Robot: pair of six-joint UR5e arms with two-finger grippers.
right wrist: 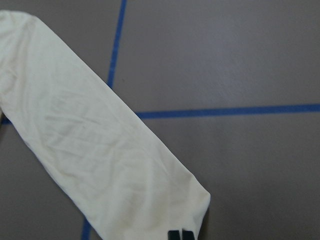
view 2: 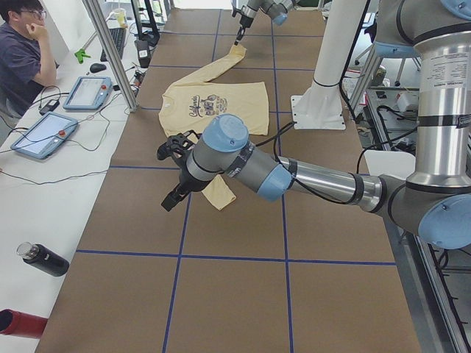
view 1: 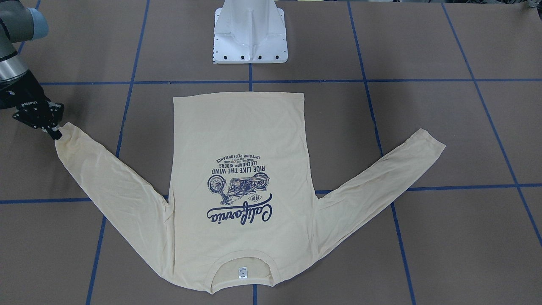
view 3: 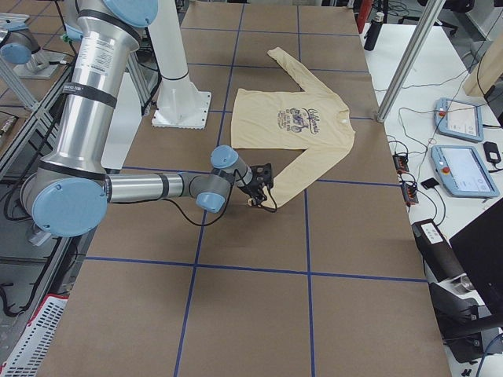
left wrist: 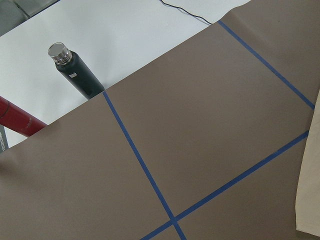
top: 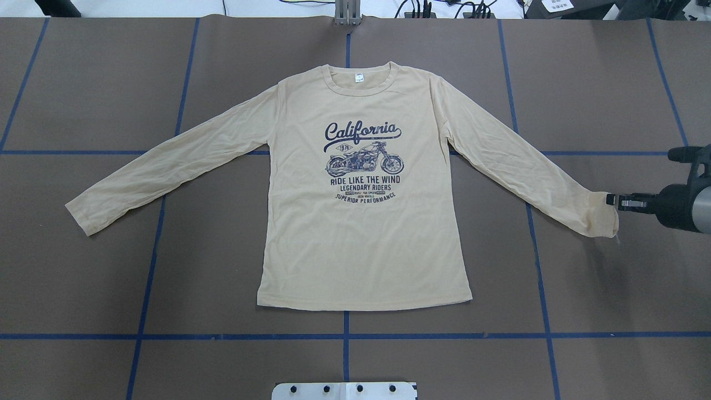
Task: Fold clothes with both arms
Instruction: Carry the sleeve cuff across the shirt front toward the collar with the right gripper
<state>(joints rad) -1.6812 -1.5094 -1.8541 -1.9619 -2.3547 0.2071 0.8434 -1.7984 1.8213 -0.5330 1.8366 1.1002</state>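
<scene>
Shirt (top: 364, 233), cream-yellow, long-sleeved, is lying flat and print-up in the middle of the table (top: 600, 83), with its collar toward the operators' side, its hem toward the robot, and both sleeves spreading outward unfolded. Sleeve on the robot's right (top: 516, 161) is ending in a cuff (top: 602, 214), where the right gripper (top: 611, 200) is sitting low, jaws pinched almost together on the cuff's edge and seemingly holding it. Left gripper (view 2: 173, 198) is hanging above the table near the opposite cuff (top: 83, 211) without touching it; how far open it is cannot be told. Step in hand, by judgement: the sleeve grasp opening the first fold. Next move is calling for the right gripper alone carrying its own sleeve inward across the body without dragging the torso.
</scene>
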